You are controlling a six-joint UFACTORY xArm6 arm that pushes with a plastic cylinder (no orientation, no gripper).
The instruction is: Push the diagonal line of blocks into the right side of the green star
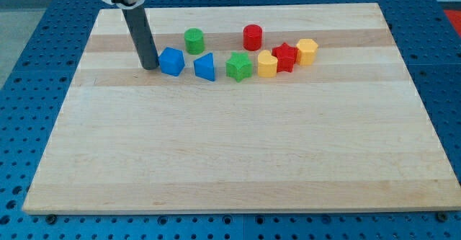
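though my tip [150, 67] touches the blue cube [171, 61], bare and holding nothing, the diagonal yellow-red-yellow line [286, 57] lies right of the green star [238, 66].

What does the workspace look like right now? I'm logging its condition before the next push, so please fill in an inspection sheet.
Surface: wooden board, blocks all in its upper half.
Job's things: green star; to its right a rising diagonal of yellow block, red star, yellow block, the first close beside the green star.
Clutter: blue cube, blue triangular block, green cylinder, red cylinder.
Grippers: none; my tip sits just left of the blue cube.
Cables: nothing seen.
Surroundings: blue perforated table around the board.
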